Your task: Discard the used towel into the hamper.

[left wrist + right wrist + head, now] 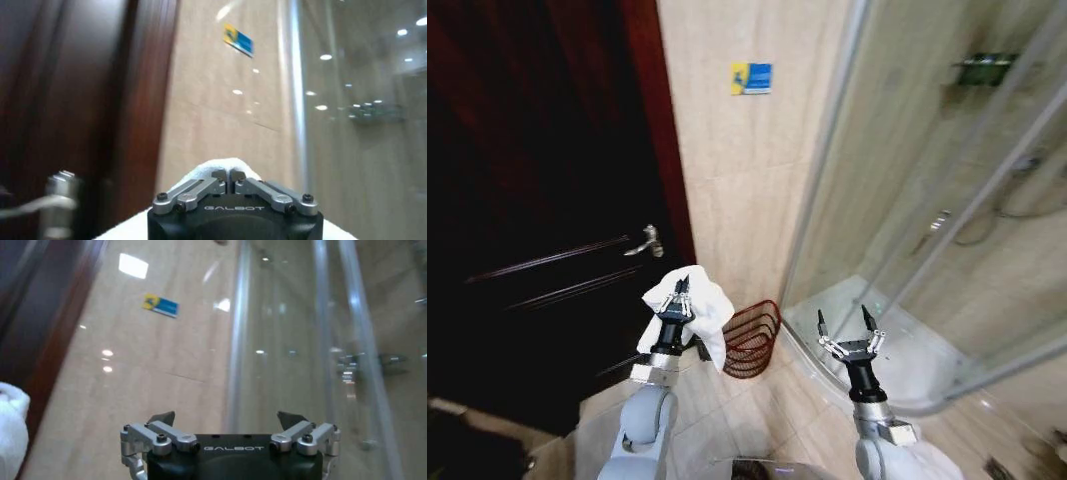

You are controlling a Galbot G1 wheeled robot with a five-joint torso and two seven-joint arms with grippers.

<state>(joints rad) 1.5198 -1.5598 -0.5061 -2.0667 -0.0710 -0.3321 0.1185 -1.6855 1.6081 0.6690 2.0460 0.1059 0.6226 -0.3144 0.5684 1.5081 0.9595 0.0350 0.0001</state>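
Carry step, by my reading — white towel [695, 305] pinched in my left gripper [680, 290], fingers clamped together on cloth, folds draping down around wrist. Hamper [752, 338] on floor below and to right of that gripper, near it, against tiled wall beside shower glass [927, 200]; towel not yet over rim. My right gripper [850, 325] idle, fingers spread, holding nothing. Next move needs left gripper swung rightward and down — over hamper mouth before letting go.

From my head camera, the towel [699, 305] at ten o'clock covers the hamper's [752, 340] left rim; its base stays unclear.
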